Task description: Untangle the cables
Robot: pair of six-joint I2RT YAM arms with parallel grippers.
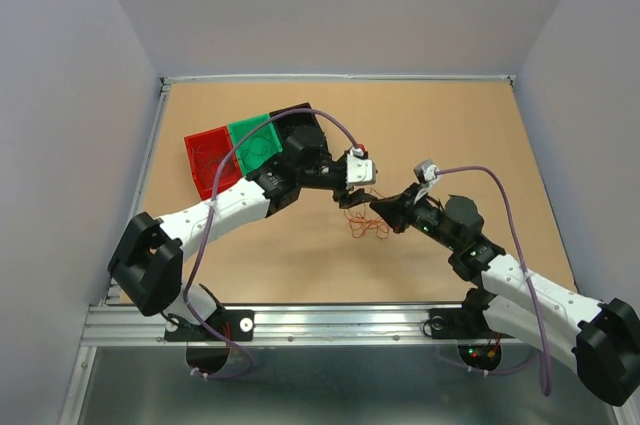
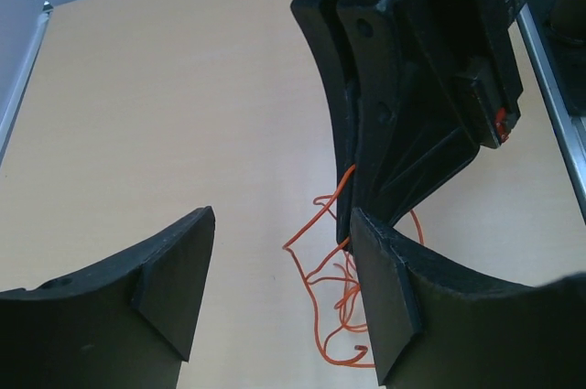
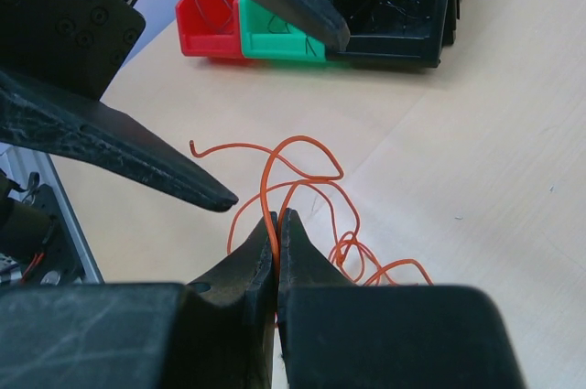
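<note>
— What fills most of the view from above?

— The brown table (image 1: 450, 125), with grey walls on three sides. The left arm (image 1: 230, 207) comes in from 7 o'clock and the right arm (image 1: 520, 280) from 5 o'clock. Both reach toward the middle, where their tips nearly meet.

— And the coloured boxes?

— Three bins stand in a row at about 10 o'clock from the table's middle. A red bin (image 1: 210, 160) touches a green bin (image 1: 255, 145), and next comes a black bin (image 1: 300, 125), partly hidden under the left arm's wrist.

— How do the pincers stand?

— The left gripper (image 2: 282, 224) is spread wide and clamps nothing. The right gripper (image 3: 276, 217) is pinched tight on one orange strand, which rises from between its tips toward 12 o'clock in its own wrist view. In the left wrist view, the right gripper's closed fingers come down from 1 o'clock. They end just beside the left gripper's finger on the 3 o'clock side.

— Where are the cables?

— The orange cables (image 3: 302, 139) hang from the right gripper in a small loose tangle above the table's middle, a little toward 6 o'clock. They are right under the two grippers and well apart from the bins. One loop arches above the right gripper's tips, and the rest curls in the air at 4 o'clock of those tips. In the left wrist view, several loops show in the gap between the left gripper's open fingers.
</note>
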